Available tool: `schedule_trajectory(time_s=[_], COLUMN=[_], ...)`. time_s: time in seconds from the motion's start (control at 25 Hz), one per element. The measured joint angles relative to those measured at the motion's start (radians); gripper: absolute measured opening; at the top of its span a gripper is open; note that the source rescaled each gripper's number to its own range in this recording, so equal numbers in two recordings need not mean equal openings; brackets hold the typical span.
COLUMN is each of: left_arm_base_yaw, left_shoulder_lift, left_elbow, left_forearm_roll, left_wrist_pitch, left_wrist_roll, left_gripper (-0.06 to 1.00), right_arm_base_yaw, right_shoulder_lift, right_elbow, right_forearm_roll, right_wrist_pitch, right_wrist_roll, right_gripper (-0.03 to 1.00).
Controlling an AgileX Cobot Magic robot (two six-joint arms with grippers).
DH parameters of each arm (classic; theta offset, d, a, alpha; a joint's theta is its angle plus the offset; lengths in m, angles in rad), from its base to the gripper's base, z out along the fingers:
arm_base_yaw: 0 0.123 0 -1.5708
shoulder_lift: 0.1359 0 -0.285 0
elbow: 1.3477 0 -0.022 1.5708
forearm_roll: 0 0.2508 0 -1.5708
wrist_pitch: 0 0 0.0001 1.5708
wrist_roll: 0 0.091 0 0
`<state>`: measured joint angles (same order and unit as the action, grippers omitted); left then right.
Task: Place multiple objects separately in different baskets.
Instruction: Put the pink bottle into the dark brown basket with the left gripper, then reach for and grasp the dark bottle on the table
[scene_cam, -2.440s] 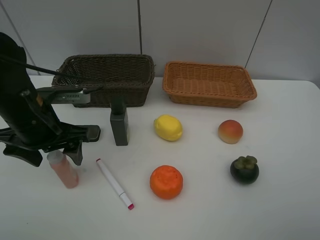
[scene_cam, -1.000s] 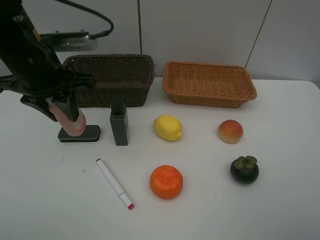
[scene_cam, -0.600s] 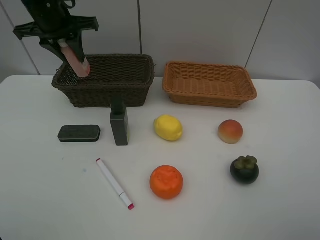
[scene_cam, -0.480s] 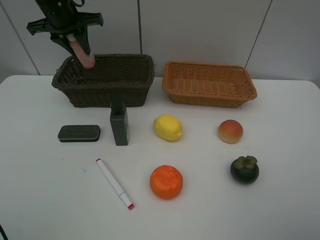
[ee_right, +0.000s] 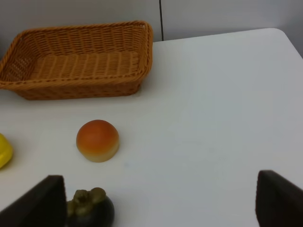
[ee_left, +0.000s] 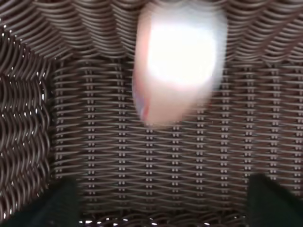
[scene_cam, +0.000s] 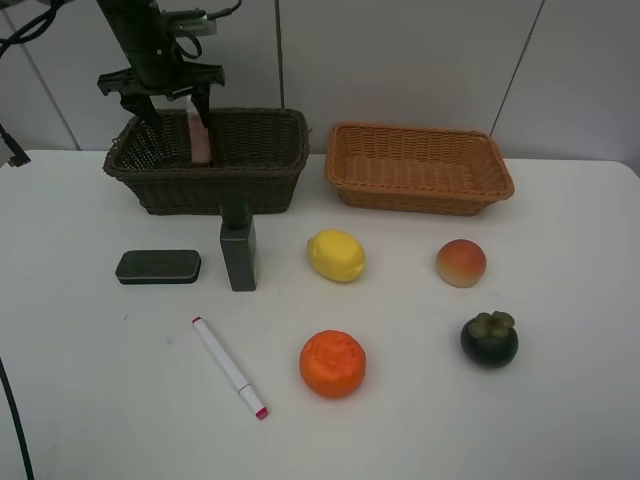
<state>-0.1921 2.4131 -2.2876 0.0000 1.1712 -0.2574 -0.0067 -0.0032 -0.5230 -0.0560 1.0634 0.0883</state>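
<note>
My left gripper [scene_cam: 172, 105] is open over the left part of the dark brown basket [scene_cam: 250, 178]. The pink bottle [scene_cam: 200, 138] is loose inside it, blurred in the left wrist view [ee_left: 177, 61] above the basket's woven floor [ee_left: 142, 165]. On the table lie the eraser [scene_cam: 158, 267], grey bottle [scene_cam: 238, 250], marker [scene_cam: 229, 367], lemon [scene_cam: 336, 255], orange [scene_cam: 332, 363], peach [scene_cam: 461, 263] and mangosteen [scene_cam: 489, 339]. The light basket [scene_cam: 420, 190] holds nothing. My right gripper [ee_right: 163, 201] is open, near the peach [ee_right: 97, 140] and mangosteen [ee_right: 90, 208], and is out of the exterior view.
A grey panelled wall stands right behind both baskets. The left arm's cable hangs at the far left edge [scene_cam: 10, 150]. The grey bottle stands upright just in front of the dark basket.
My left gripper lifted the pink bottle from the table's front left, carried it up and back over the dark basket, then opened and let it go inside.
</note>
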Motion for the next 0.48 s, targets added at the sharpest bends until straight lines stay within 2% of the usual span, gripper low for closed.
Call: schedule_trajectory(time_s=[0.08, 0.24, 0.48], left_arm_base_yaw=[0.000, 0.000, -0.005], left_shoulder_lift=[0.000, -0.003, -0.113], left_elbow=[-0.018, -0.102, -0.101], left_forearm_roll=[0.000, -0.031, -0.198], left_wrist_pitch=[0.005, 0.028, 0.029], left_wrist_roll=[0.000, 0.000, 0.016], left_gripper=[0.98, 1.00, 1.00], right_arm_base_yaw=[0.000, 0.000, 0.000], right_shoulder_lift=[0.000, 0.000, 0.000], right_elbow=[0.000, 0.000, 0.000], right_forearm_roll=[0.000, 0.000, 0.000], right_wrist_pitch=[0.000, 0.000, 0.000], right_wrist_roll=[0.000, 0.000, 0.000], right_gripper=[0.84, 0.84, 0.84])
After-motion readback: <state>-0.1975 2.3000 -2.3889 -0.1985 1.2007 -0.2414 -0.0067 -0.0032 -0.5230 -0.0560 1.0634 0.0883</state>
